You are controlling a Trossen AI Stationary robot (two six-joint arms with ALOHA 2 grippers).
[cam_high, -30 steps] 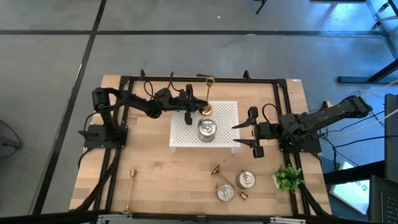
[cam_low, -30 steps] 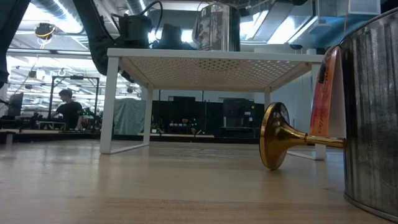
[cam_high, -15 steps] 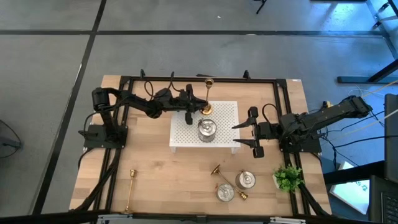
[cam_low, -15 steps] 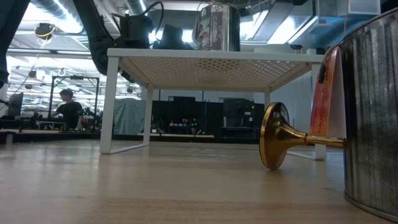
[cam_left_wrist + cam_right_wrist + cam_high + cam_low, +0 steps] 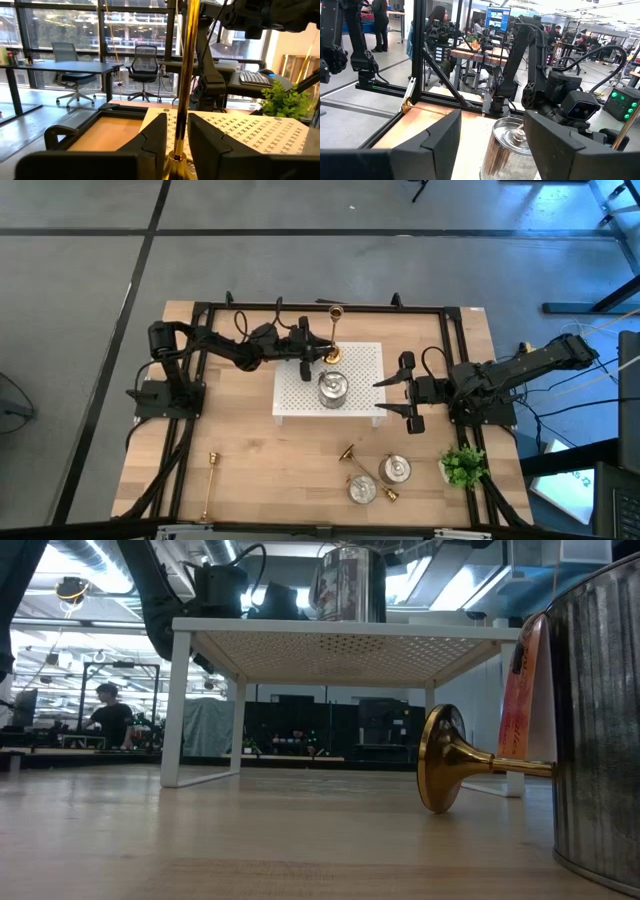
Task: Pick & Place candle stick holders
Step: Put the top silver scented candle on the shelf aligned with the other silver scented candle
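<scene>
Since the earlier frame the left gripper (image 5: 316,354) has eased its fingers (image 5: 150,137) apart a little; they now flank the stem of the upright gold candlestick (image 5: 334,335) at the far side of the white stand (image 5: 360,395), and I can't tell if they still touch it. Right gripper (image 5: 404,388) waits right of the stand, jaws about half open, empty. Silver holder (image 5: 332,388) sits mid-stand; no readable labels.
</scene>
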